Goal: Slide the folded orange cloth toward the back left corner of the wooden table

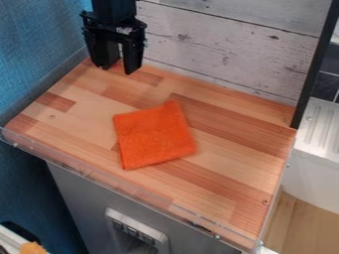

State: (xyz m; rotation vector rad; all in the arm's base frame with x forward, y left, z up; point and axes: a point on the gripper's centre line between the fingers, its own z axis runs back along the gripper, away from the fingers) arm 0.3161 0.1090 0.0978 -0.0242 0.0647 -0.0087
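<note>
Camera view: the gripper [118, 69], fingers spread, hangs near the plank wall [218, 54]; the orange cloth [155, 136] lies mid-counter [232, 149]. Closing too high could miss its thin layers; pressing too low could jam the fingertips.

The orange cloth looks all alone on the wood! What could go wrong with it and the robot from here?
The orange cloth lies flat, so the gripper might slide over it or pinch only wood if it went for it. It could also crumple if pushed. And the gripper hangs close to the plank wall, so moving backward might bump it.
</note>
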